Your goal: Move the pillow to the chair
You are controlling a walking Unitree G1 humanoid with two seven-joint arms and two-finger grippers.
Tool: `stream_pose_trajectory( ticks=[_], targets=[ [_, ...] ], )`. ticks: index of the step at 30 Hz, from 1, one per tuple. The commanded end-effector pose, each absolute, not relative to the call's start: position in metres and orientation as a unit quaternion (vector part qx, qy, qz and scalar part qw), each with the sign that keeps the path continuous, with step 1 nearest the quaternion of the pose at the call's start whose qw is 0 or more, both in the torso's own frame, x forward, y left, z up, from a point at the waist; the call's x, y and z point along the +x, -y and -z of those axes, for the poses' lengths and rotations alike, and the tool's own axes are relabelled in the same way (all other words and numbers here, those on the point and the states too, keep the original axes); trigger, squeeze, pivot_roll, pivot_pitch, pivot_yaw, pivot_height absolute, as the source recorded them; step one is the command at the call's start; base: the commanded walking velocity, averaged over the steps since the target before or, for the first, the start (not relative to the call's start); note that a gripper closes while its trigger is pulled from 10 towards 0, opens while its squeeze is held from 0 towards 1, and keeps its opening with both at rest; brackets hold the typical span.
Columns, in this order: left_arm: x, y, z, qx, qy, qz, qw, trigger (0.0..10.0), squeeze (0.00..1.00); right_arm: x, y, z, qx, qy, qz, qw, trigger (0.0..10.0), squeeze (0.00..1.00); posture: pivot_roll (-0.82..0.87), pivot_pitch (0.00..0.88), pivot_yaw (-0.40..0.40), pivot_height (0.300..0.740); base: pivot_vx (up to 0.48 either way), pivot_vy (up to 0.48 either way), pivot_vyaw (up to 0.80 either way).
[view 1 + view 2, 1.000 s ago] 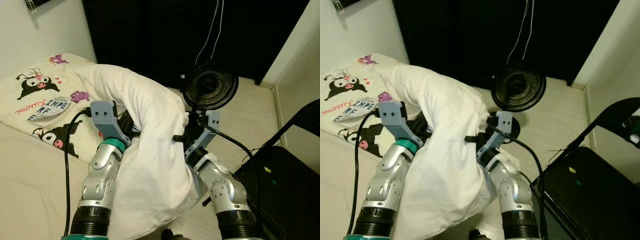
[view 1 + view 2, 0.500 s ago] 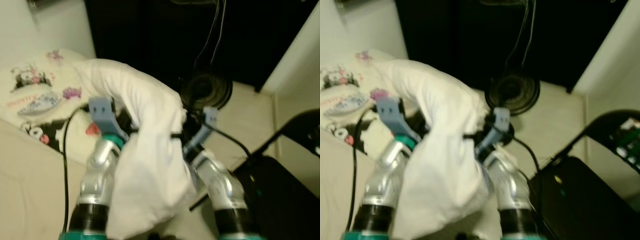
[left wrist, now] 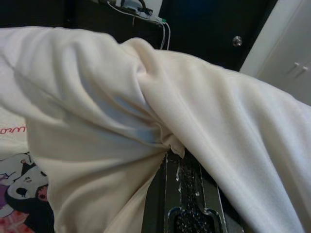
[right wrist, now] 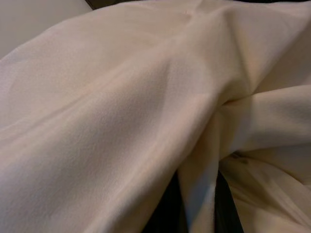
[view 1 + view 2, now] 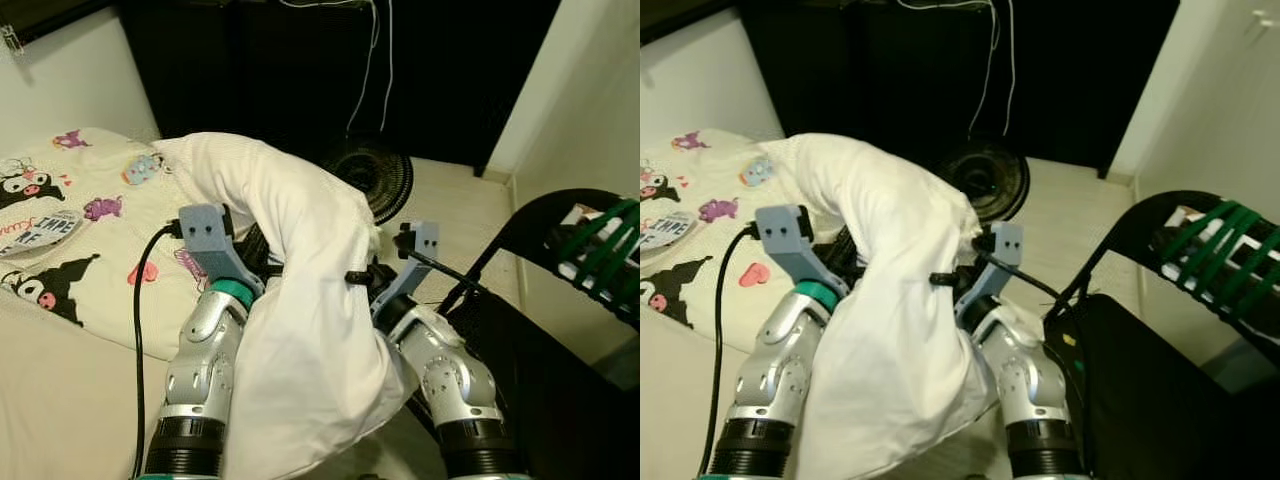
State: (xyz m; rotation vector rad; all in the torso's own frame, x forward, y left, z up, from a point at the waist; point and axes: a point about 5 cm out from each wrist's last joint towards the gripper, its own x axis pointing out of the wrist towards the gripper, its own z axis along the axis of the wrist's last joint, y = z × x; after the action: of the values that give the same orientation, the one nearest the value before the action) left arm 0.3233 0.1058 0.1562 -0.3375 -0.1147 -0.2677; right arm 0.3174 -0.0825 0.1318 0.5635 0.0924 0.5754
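The left gripper (image 3: 187,204) and right gripper (image 4: 197,206) are each clamped on a fold of the white pillow (image 5: 300,300), which hangs draped between both arms. It is held up beside the bed (image 5: 60,330), with the black chair (image 5: 560,340) just to the right.

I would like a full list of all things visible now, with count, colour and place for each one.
pillow: 1, white, held up between both arms.
bed cover: 1, cream with cartoon prints, on the robot's left.
fan: 1, black, on the floor ahead.
chair: 1, black, on the right.
green straps: several, on the chair's far right.
cables: 2, white, hanging on the dark wall.
left gripper: 1, black, pressed into the pillow.
right gripper: 1, black, pinching a pillow fold.
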Motion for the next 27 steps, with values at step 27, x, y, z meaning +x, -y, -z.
stream_pose_trajectory(
  ticks=[27],
  targets=[
    [0.3177, -0.0858, -0.1623, -0.146, 0.059, 0.203, 0.966, 10.0, 0.00, 0.3100, 0.0511, -0.1407, 0.290, -0.034, -0.342, 0.893, 10.0, 0.00, 0.03, 0.000, 0.079, 0.740, 0.000, 0.000, -0.27]
  ],
)
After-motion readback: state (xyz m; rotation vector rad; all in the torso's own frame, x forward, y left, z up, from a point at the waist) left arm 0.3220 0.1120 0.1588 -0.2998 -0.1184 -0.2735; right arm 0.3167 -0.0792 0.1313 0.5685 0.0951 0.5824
